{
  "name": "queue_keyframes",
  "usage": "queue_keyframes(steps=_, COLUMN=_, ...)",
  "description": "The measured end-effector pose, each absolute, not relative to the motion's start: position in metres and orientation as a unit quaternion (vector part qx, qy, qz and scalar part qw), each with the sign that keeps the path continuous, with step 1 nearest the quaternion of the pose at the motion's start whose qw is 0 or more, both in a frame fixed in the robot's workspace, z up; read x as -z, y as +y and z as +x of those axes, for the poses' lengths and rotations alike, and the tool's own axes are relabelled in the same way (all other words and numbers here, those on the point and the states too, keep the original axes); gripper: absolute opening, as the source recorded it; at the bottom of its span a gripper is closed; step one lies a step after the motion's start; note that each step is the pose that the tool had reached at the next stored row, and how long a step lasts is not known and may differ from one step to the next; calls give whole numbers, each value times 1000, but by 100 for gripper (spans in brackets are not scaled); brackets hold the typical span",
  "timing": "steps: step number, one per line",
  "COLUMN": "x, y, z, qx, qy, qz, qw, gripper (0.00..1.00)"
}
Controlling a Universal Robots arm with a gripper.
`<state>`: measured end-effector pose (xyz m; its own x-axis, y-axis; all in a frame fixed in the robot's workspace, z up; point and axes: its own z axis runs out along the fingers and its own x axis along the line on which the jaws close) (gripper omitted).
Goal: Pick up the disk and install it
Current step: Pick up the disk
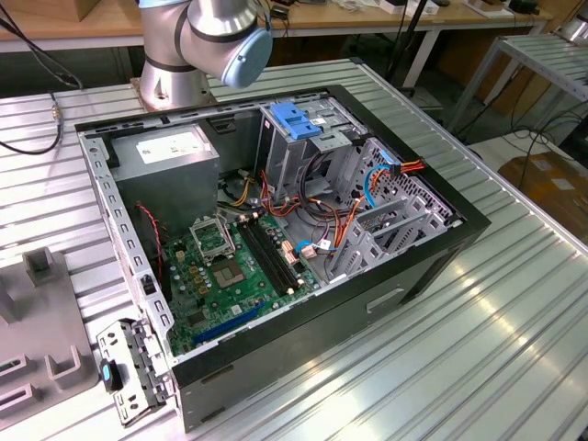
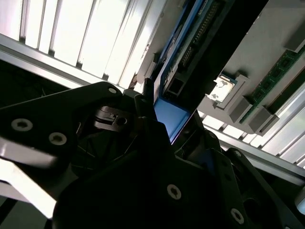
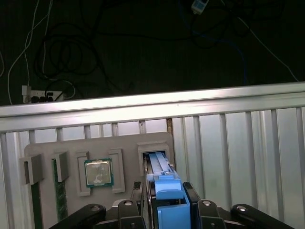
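As the black two-finger gripper [image 3: 167,188] pinches its blue plastic carrier [image 3: 169,199] from both sides, the flat silver-metal disk [image 3: 159,167] stands on edge between the jaws. Its long axis runs straight away from them, far end pointing into a slot of the grey parts tray [image 3: 47,152] on the ribbed aluminium table [image 3: 238,143].

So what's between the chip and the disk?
In the first wrist view, only a grey ridge of the tray sits between chip and disk.

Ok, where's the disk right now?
In the first wrist view, the disk stands on edge in the grey tray's slot beside the processor, gripped by the pincer.
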<state>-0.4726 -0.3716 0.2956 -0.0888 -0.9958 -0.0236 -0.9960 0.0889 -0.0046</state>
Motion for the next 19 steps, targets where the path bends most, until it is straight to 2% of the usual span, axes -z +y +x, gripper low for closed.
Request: queue_keyframes(steps=19, x=-295, y=-372, z=-470, qx=-6, qy=738, qz=-675, qw=10, gripper=45)
